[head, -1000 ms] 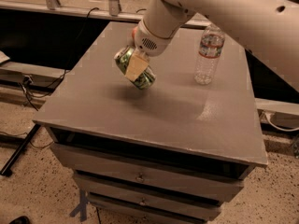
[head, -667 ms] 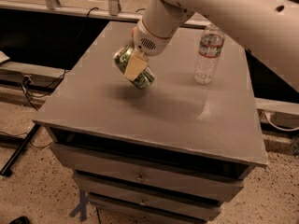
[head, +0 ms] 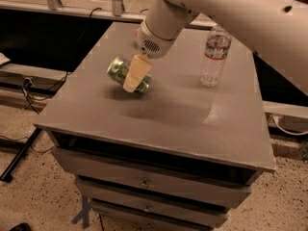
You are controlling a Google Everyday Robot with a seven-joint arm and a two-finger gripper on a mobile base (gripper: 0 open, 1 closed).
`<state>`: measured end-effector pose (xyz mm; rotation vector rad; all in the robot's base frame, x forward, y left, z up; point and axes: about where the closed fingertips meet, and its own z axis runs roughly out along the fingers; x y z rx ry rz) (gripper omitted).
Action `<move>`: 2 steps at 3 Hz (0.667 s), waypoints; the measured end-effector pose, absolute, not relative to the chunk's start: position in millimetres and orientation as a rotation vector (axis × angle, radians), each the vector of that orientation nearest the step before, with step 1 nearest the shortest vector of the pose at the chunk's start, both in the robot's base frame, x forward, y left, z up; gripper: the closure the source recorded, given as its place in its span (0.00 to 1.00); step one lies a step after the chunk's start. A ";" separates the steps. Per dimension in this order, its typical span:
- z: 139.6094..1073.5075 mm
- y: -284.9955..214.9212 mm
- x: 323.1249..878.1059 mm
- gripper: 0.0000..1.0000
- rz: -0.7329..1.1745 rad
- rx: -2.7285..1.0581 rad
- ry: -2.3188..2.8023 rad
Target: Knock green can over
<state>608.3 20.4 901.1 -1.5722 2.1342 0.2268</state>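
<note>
The green can (head: 117,69) is tilted far over, its silver top pointing up and to the left, over the left middle of the grey tabletop (head: 168,124). My gripper (head: 132,81) reaches down from the white arm at the top and is open at the can. One cream finger (head: 135,72) lies across the can's front; the other finger is hidden behind it. The can's lower end is at or just above the tabletop, with a shadow under it.
A clear plastic water bottle (head: 214,57) stands upright at the back right of the tabletop. The table is a grey drawer cabinet with drawers (head: 144,182) below. Cables and a dark stand leg lie on the speckled floor at the left.
The can and gripper have shifted slightly left and down, with the can staying tilted. The bottle has not moved.
</note>
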 end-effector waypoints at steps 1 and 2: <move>901.1 20.5 608.3 0.00 0.227 -1.572 2.134; 901.5 18.2 606.9 0.00 0.251 -1.548 2.127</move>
